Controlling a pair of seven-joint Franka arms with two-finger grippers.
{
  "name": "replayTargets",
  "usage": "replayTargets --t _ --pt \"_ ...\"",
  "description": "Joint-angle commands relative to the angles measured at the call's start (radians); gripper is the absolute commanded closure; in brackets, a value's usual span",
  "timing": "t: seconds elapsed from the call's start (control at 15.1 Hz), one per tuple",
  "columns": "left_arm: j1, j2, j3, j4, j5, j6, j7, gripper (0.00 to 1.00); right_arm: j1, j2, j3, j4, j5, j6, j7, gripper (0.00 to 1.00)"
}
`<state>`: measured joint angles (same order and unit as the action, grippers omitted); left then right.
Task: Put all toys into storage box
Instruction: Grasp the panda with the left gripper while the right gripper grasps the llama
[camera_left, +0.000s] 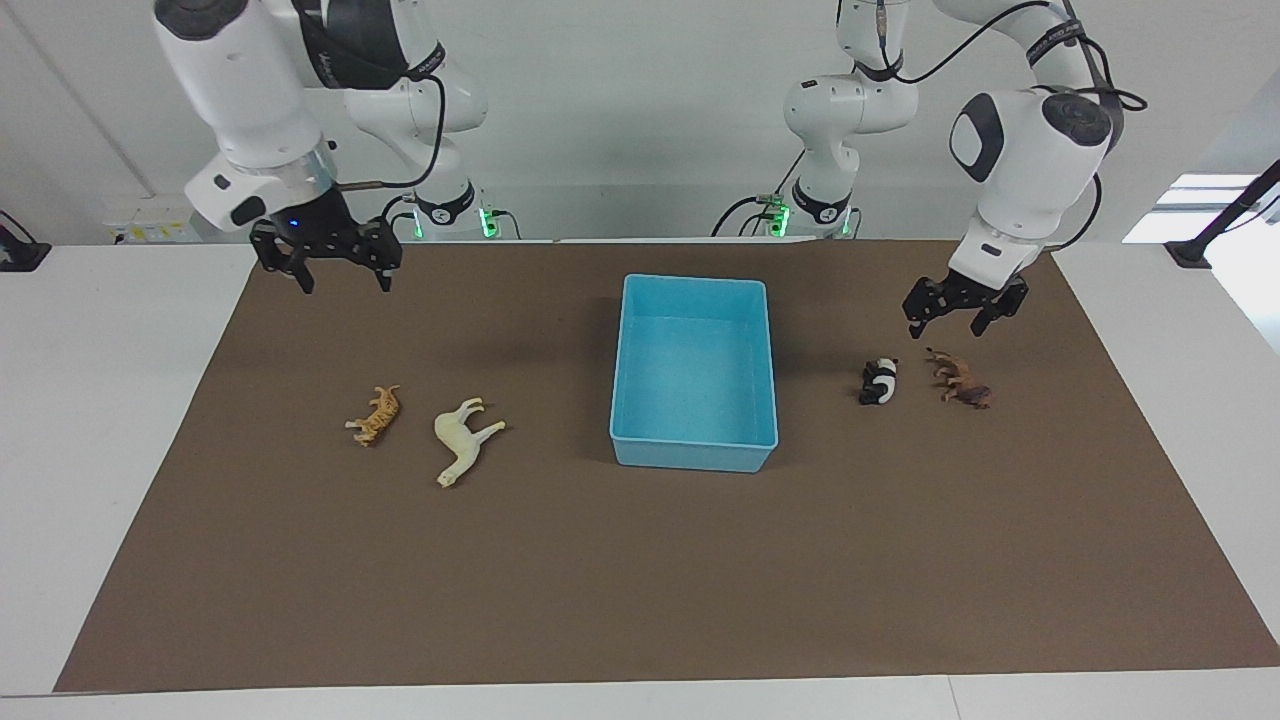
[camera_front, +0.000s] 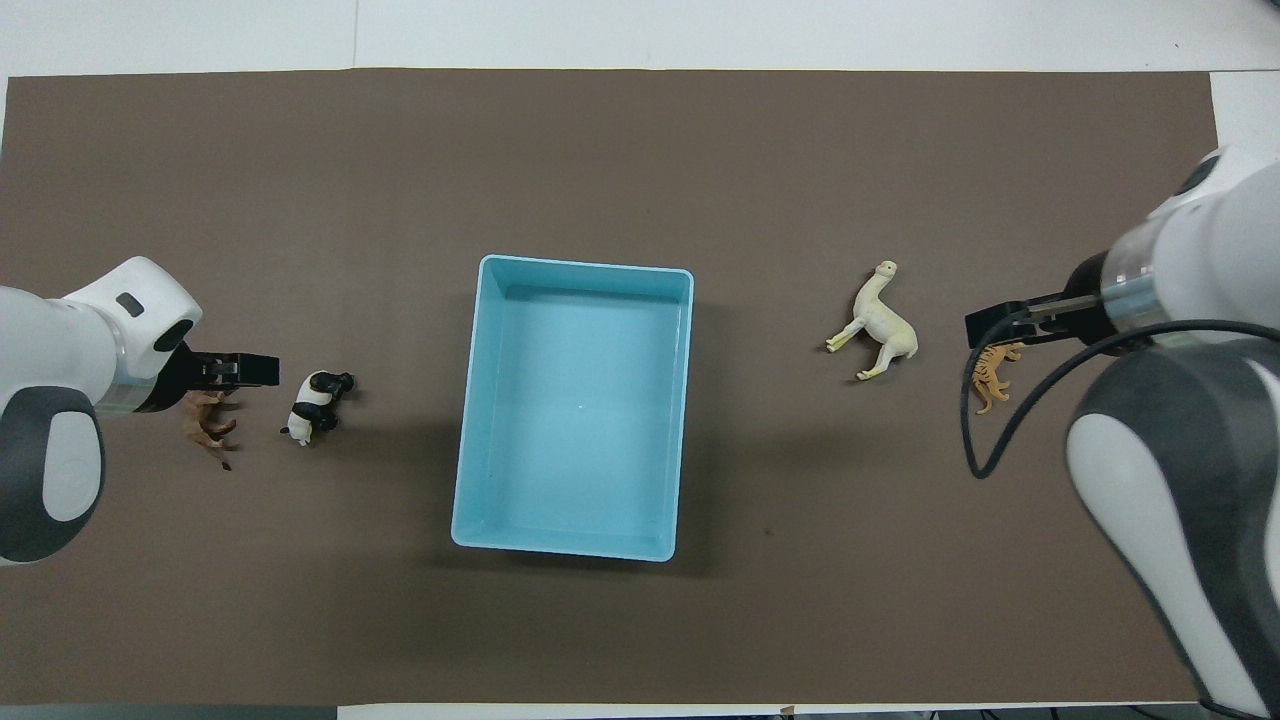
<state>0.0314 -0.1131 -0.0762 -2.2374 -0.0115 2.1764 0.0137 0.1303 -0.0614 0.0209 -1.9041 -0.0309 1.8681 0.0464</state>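
**Four toy animals lying outside an empty blue box, two grippers hanging above them**

Facing view: a light blue storage box (camera_left: 693, 375) is sitting mid-table on a brown mat (camera_left: 640, 580), with nothing in it. Toward the right arm's end, two toys are lying on their sides: an orange tiger (camera_left: 375, 416) and, just beside it and closer to the box, a larger cream llama (camera_left: 463, 437). Toward the left arm's end are lying a black-and-white panda (camera_left: 879, 381) and a brown animal (camera_left: 961, 379). That makes four toys and one box. The left gripper (camera_left: 952, 312) is hanging in the air close above the brown animal, fingers spread and holding nothing. The right gripper (camera_left: 333, 262) is hanging high over the mat, fingers apart, also unladen.

Overhead view: the left gripper (camera_front: 238, 369) is covering part of the brown animal (camera_front: 208, 425), with the panda (camera_front: 316, 401) just beside it. The right gripper (camera_front: 1000, 326) is overlapping the tiger (camera_front: 990, 377); the llama (camera_front: 879, 322) is lying between tiger and box (camera_front: 572, 272).

The toys are probably light, rigid, smooth plastic, likely to skid; pinching across the torso, not the thin legs, seems safest.
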Motion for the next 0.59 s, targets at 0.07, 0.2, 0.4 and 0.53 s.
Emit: replayTargets --t 0.07,0.2,0.4,0.53 --pt "-0.056 0.027 0.007 -0.079 0.013 0.127 -0.006 0.00 0.035 0.063 -0.001 -0.113 -0.007 0.175 -0.058 0.00" --pt "-0.065 0.075 0.007 -0.082 0.015 0.184 -0.008 0.00 0.058 0.129 -0.001 -0.134 -0.011 0.268 -0.167 0.00" --pt "-0.068 0.119 0.007 -0.082 0.013 0.218 -0.023 0.00 0.054 0.187 -0.001 -0.208 -0.018 0.449 -0.275 0.00" --pt "-0.065 0.125 0.009 -0.093 0.013 0.249 -0.018 0.00 0.043 0.212 -0.002 -0.220 -0.020 0.500 -0.310 0.00"
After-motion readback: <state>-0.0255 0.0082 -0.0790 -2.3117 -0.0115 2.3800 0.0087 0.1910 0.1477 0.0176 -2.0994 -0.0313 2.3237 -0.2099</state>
